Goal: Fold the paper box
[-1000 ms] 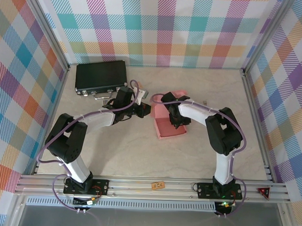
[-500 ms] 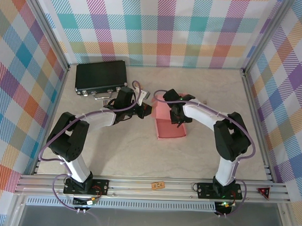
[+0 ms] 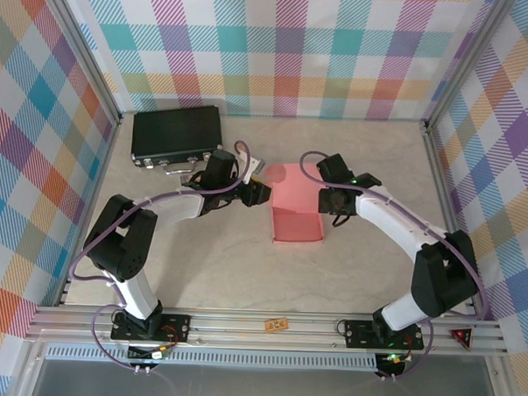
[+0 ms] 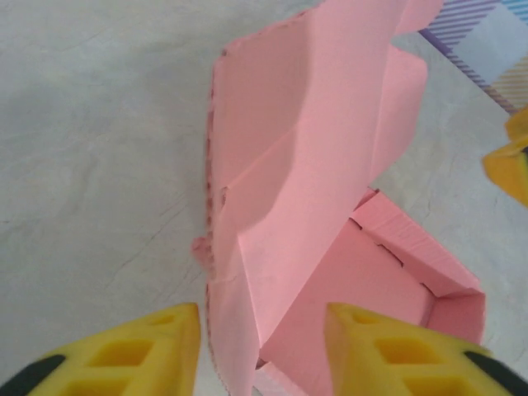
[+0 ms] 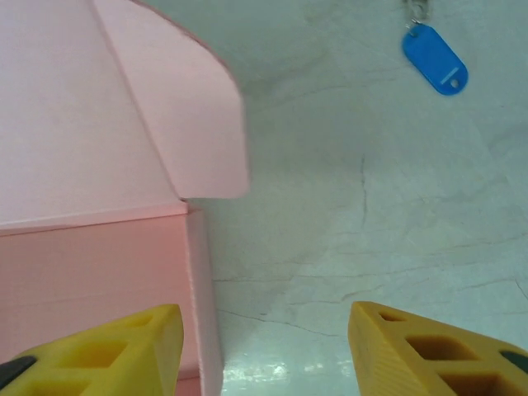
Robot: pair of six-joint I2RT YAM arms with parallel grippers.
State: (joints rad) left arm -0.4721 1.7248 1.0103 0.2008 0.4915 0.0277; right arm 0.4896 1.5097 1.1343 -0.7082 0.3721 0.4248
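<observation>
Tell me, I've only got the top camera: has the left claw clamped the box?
Observer: No. The left wrist camera shows the left claw open, one of its fingers on each side of the raised lid of the box.
Operator: And the right claw?
Observer: Its wrist camera shows the right claw open too, at the corner where lid meets wall, gripping nothing.
Operator: Anything loose nearby?
Observer: A blue tag lies on the table beyond that claw, apart from the box.
</observation>
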